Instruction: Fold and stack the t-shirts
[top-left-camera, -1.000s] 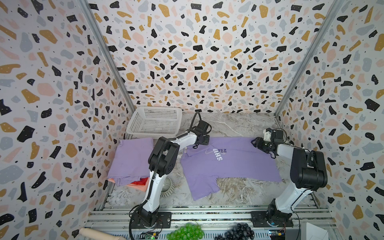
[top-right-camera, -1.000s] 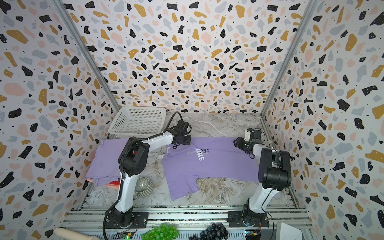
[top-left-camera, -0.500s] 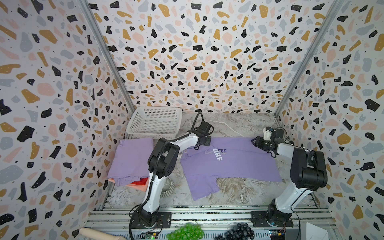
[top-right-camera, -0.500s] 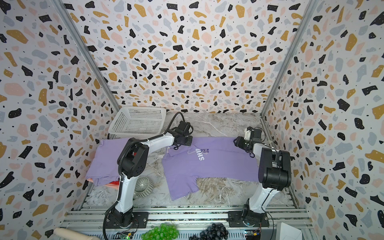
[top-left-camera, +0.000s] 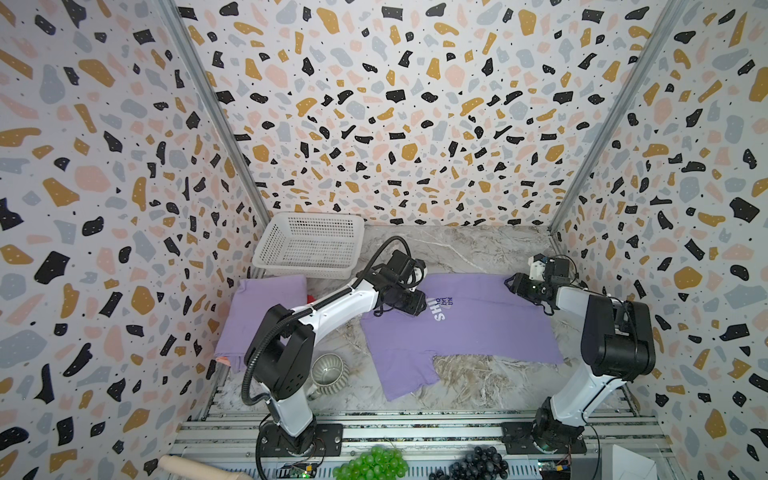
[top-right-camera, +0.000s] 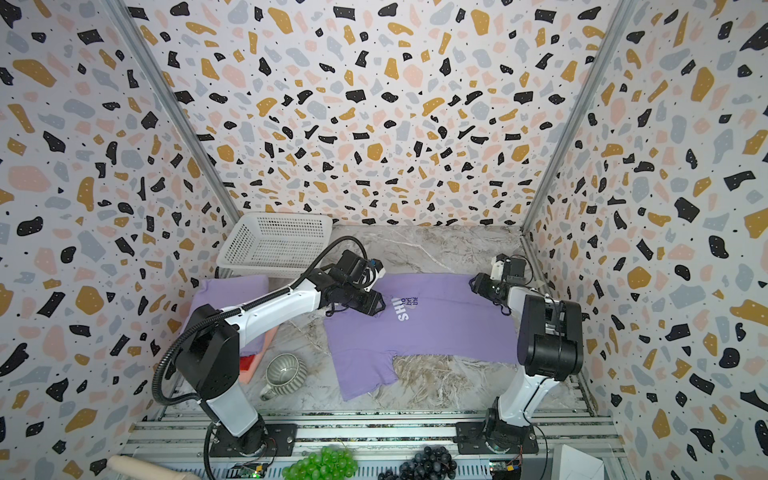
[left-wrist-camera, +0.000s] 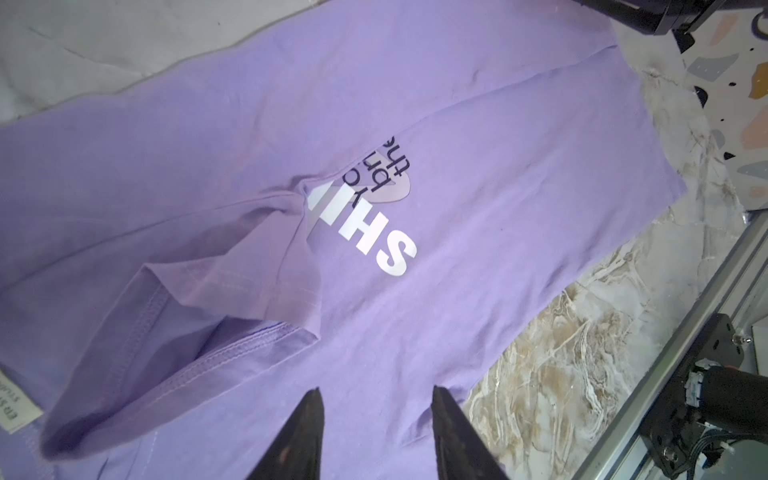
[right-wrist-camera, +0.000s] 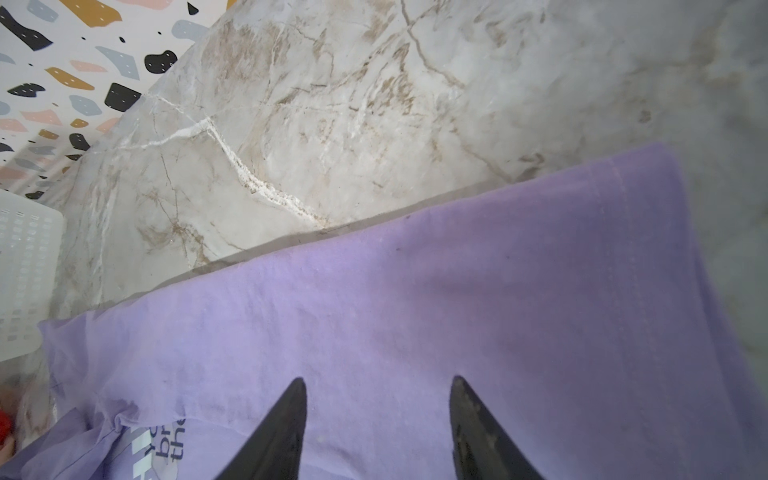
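Lavender printed t-shirt (top-left-camera: 478, 328) flat on marble tabletop (top-left-camera: 478, 249), sleeve (left-wrist-camera: 232, 291) folded onto print. Left tool (left-wrist-camera: 376, 390), right tool (right-wrist-camera: 378, 379) above cloth: jaws apart, gripping nothing.

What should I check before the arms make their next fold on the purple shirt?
1. Left pincer open and empty: ok.
2. Right pincer open and empty: ok.
3. Purple shirt lying smooth: not ok, a sleeve is bunched over the print.
4. Near sleeve folded in: not ok, it sticks out.
5. Mug apart from the shirt: ok.
6. Folded pile squared up: cannot tell.
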